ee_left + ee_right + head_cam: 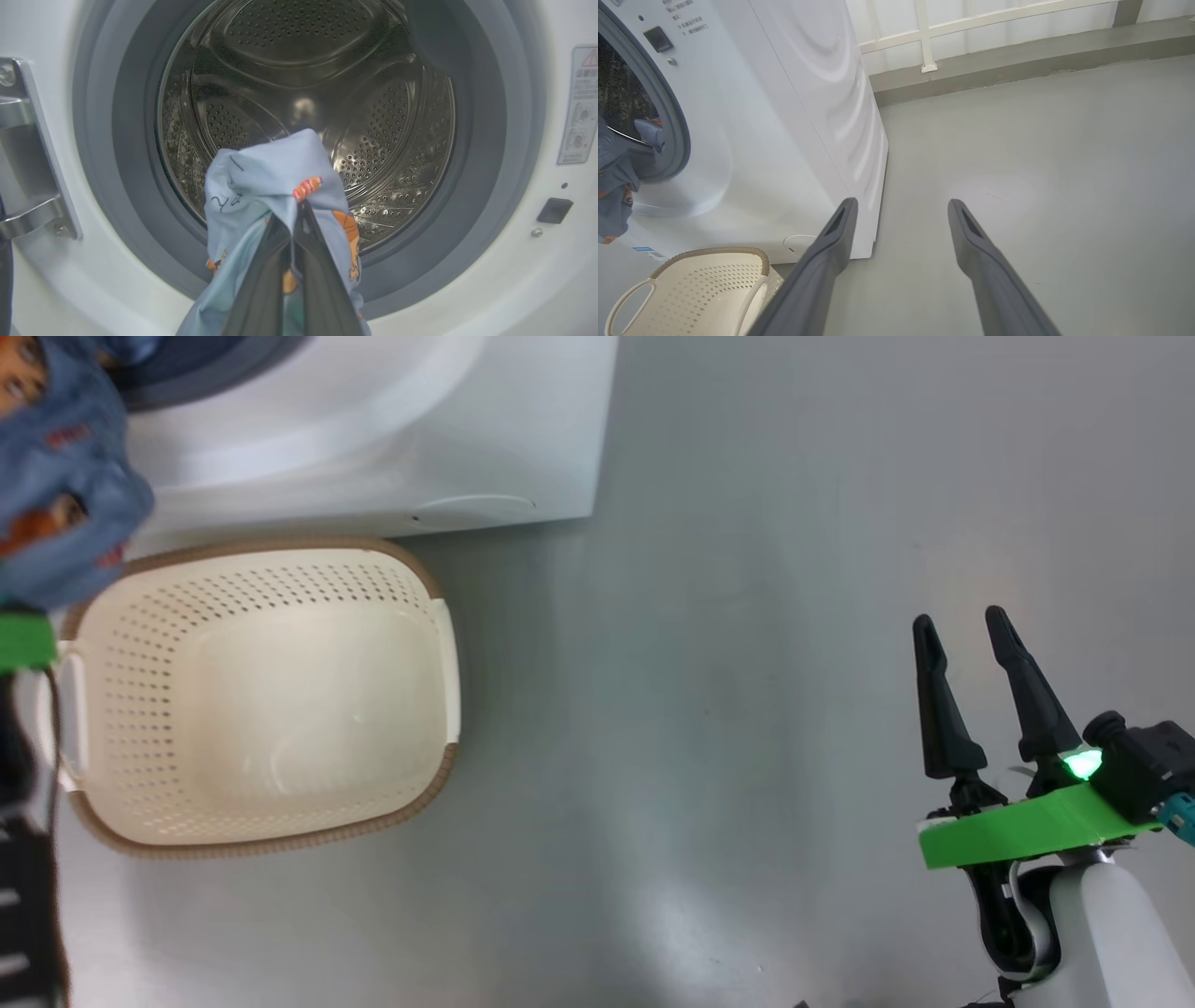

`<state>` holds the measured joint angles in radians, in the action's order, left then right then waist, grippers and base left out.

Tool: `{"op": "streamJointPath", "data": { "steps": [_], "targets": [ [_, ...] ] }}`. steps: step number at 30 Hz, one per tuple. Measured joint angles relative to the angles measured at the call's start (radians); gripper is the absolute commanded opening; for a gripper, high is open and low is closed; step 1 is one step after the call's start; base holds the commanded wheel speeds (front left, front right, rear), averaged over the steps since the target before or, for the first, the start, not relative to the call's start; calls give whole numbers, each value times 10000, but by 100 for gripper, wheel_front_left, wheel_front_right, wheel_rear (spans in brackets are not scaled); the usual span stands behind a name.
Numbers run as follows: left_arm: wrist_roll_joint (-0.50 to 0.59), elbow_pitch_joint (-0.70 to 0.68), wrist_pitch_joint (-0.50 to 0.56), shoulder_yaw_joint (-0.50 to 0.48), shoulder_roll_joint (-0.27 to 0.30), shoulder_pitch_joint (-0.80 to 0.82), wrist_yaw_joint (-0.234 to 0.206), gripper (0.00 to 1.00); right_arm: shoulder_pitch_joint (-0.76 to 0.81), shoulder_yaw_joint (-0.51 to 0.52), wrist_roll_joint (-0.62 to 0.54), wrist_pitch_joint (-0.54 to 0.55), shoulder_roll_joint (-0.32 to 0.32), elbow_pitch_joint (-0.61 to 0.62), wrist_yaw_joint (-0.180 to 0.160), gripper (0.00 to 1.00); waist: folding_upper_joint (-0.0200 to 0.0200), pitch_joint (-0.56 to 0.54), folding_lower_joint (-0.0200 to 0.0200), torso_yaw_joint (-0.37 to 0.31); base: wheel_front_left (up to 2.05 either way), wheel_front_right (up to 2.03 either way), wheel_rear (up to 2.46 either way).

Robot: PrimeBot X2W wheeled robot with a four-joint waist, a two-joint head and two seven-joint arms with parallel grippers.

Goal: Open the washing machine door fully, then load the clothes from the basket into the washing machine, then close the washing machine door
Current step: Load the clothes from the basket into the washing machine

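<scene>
My left gripper (299, 205) is shut on the clothes (261, 186), a light-blue garment with orange figures, held up just in front of the washing machine's (514, 280) round opening with its grey gasket (486, 140) and steel drum (387, 135). In the head view the same clothes (56, 485) hang at the upper left above the cream basket (261, 700), which holds nothing. The washing machine (794, 116) stands white and boxy, with the clothes (616, 186) at its mouth. My right gripper (962, 635) stands open over bare floor to the right. The washing machine door is out of view.
A metal door hinge (28, 149) is fixed left of the opening, a latch socket (554, 210) to its right. Grey floor (747, 709) stretches right of the basket. A low kerb and white railing (994, 28) lie behind the machine.
</scene>
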<state>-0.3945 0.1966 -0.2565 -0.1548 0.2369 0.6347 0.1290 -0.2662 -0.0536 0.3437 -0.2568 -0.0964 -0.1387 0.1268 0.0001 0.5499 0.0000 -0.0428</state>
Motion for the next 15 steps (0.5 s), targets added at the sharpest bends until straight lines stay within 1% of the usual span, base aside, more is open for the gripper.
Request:
{"op": "streamJointPath", "data": {
  "steps": [4,11,15],
  "targets": [
    [15,740,-2,151,408,979,0,0,-196,-125,0,0,75,-6,0,100,0,244,0,-220,0,0,0],
    [33,2169,-2,585,826,2557,0,0,-254,-165,0,0,182,-25,0,100,0,505,0,-644,0,0,0],
    [92,3250,-2,918,1053,3306,0,0,-329,-234,0,0,291,-13,0,100,-1,612,1,-873,0,0,0]
  ]
}}
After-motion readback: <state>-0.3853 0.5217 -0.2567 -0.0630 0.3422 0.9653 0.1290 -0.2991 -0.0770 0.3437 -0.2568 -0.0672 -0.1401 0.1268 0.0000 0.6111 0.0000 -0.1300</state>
